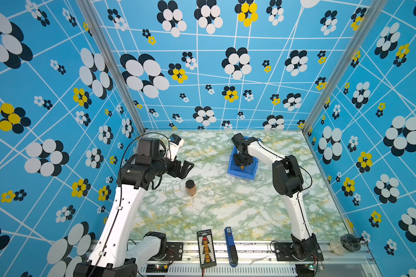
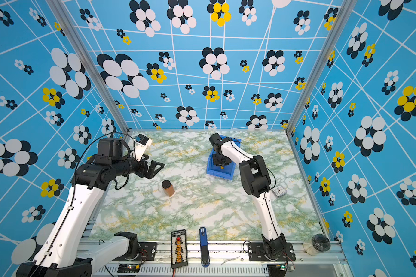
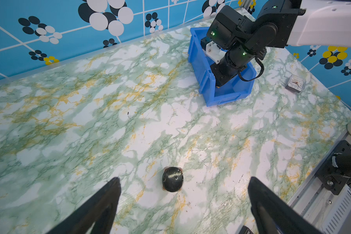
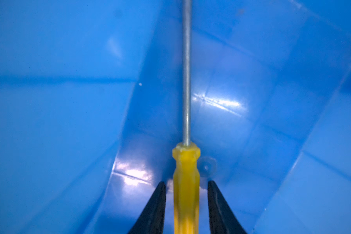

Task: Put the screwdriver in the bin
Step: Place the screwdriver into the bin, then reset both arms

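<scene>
The blue bin (image 1: pixel 240 173) (image 2: pixel 219 174) (image 3: pixel 221 97) stands at the back right of the marble table. My right gripper (image 1: pixel 242 160) (image 2: pixel 222 159) reaches down into it. In the right wrist view the screwdriver (image 4: pixel 186 182), with its yellow handle and thin metal shaft, lies along the bin's floor (image 4: pixel 49 121). The right gripper (image 4: pixel 185 183) is open, its black fingers (image 4: pixel 156 202) straddling the handle with a narrow gap on each side. A bit of yellow handle (image 1: pixel 242 167) (image 2: pixel 222 167) shows under the gripper. My left gripper (image 1: pixel 186 167) (image 3: pixel 184 180) hangs open and holds nothing.
A brown jar with a black lid (image 1: pixel 190 188) (image 3: pixel 172 179) stands below the left gripper. A small clock (image 2: pixel 278 191) (image 3: pixel 295 83) sits behind the right arm. A black connector board (image 1: pixel 206 248), a blue-and-black pen-like tool (image 1: pixel 230 247) and a tape roll (image 1: pixel 345 244) lie at the front rail.
</scene>
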Robot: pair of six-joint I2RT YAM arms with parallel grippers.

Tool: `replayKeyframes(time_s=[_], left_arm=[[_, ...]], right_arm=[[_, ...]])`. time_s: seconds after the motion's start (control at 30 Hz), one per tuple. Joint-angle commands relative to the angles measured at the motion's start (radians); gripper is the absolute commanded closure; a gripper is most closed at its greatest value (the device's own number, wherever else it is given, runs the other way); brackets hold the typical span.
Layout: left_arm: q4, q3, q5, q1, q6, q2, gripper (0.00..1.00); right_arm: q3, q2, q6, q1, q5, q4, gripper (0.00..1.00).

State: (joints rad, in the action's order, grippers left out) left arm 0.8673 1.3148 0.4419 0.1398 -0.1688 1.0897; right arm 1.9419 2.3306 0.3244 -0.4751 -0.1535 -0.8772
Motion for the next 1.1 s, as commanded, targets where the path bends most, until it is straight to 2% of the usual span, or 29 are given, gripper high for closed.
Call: replayKeyframes(time_s=[0.0, 0.2, 0.4, 0.5, 0.63, 0.67, 0.77, 0.83, 0.9, 0.93, 1.07], left_arm=[[-0.01, 0.015, 0.017, 0.004, 0.011, -0.005, 0.01], [-0.018, 0.006, -0.002, 0.004, 0.012, 0.008, 0.01], [-0.021, 0.006, -0.02, 0.003, 0.013, 0.011, 0.01], [-0.036, -0.014, -0.058, -0.005, 0.014, 0.014, 0.01], [-0.072, -0.049, -0.11, -0.034, 0.043, 0.02, 0.01], [-0.079, -0.053, -0.111, -0.048, 0.057, 0.025, 0.01], [-0.092, -0.052, -0.076, -0.117, 0.105, 0.051, 0.01], [-0.099, -0.049, -0.062, -0.162, 0.132, 0.075, 0.01], [-0.109, -0.05, -0.05, -0.211, 0.16, 0.102, 0.01], [-0.118, -0.052, -0.037, -0.239, 0.177, 0.115, 0.01], [-0.162, -0.09, -0.035, -0.313, 0.215, 0.154, 0.01]], right_arm=[[0.012, -0.065, -0.02, 0.004, -0.048, -0.037, 0.62], [0.045, -0.148, -0.045, 0.004, -0.097, -0.071, 0.6], [0.054, -0.297, -0.068, 0.004, -0.116, -0.07, 0.59], [0.008, -0.396, -0.07, 0.004, -0.146, -0.028, 0.56], [-0.201, -0.601, -0.081, 0.004, -0.169, 0.15, 0.49], [-0.262, -0.654, -0.084, 0.004, -0.174, 0.2, 0.44], [-0.419, -0.779, -0.103, 0.004, -0.2, 0.295, 0.38], [-0.505, -0.848, -0.11, 0.006, -0.244, 0.341, 0.27], [-0.605, -0.914, -0.11, 0.01, -0.275, 0.396, 0.07], [-0.66, -0.951, -0.111, 0.015, -0.289, 0.431, 0.01], [-0.806, -1.05, -0.113, 0.019, -0.352, 0.496, 0.01]])
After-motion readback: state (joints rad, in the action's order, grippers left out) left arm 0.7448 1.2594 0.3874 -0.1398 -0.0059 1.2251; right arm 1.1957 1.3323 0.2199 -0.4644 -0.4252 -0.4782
